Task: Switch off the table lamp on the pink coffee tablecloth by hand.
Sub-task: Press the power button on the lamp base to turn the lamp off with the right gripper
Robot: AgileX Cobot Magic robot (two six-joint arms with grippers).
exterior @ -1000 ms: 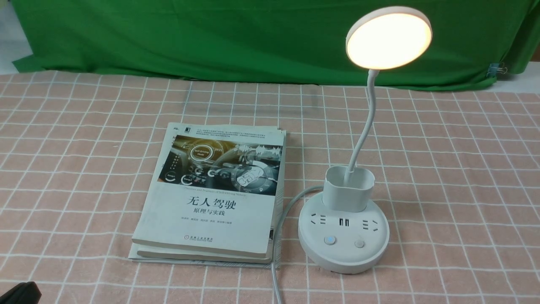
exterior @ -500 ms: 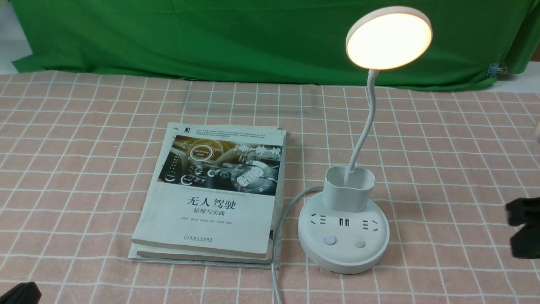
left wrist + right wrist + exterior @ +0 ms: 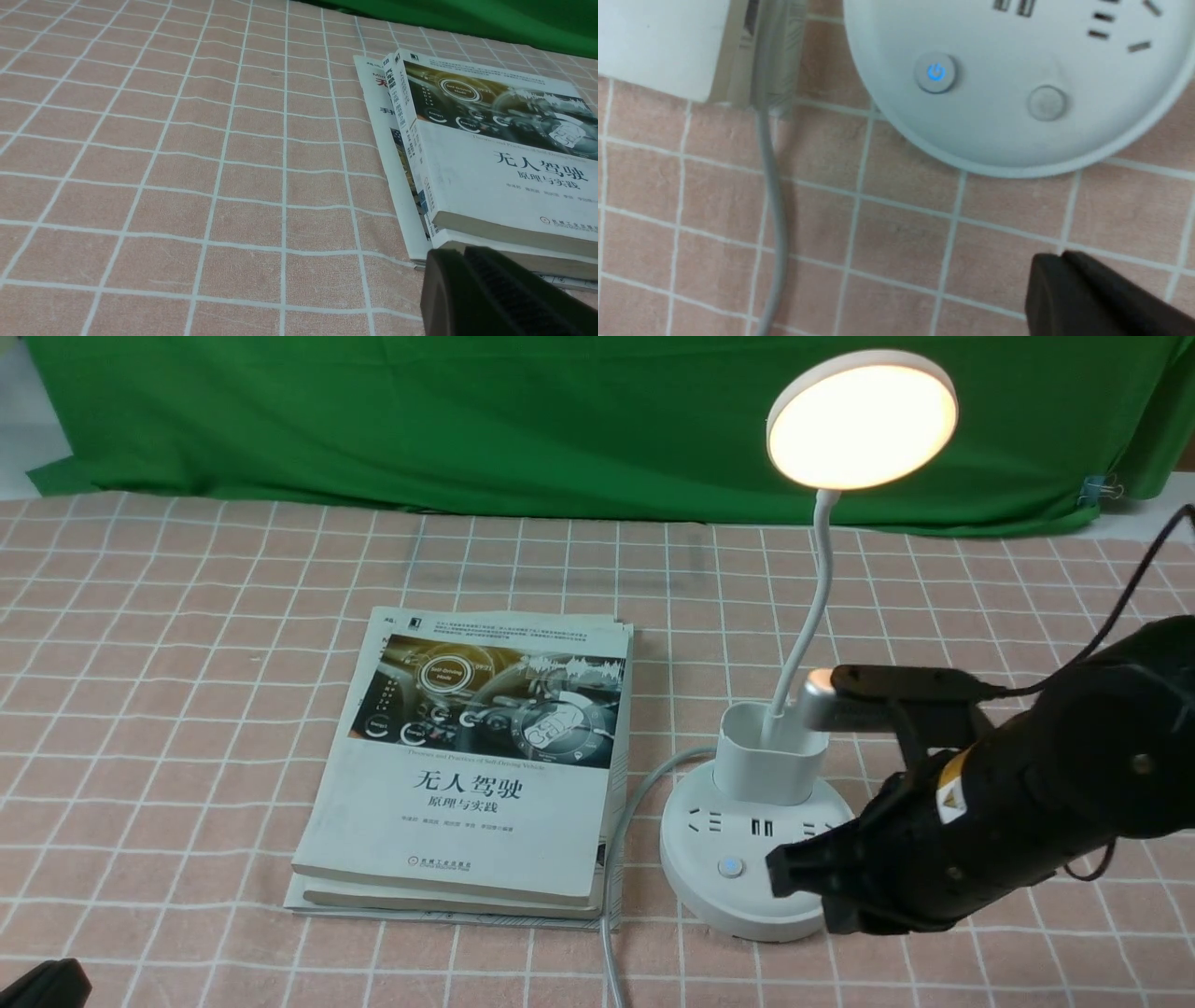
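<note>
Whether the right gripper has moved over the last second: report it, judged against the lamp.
Yes. The right gripper came in leftward from beyond the front view's right edge; its tip now overlaps the base of the unmoved table lamp.

Lit white table lamp stands upright on the pink grid tablecloth; black right gripper just beside its base.

Beyond your work area, a plain green cloth hangs as backdrop, a small clip at its right edge.
</note>
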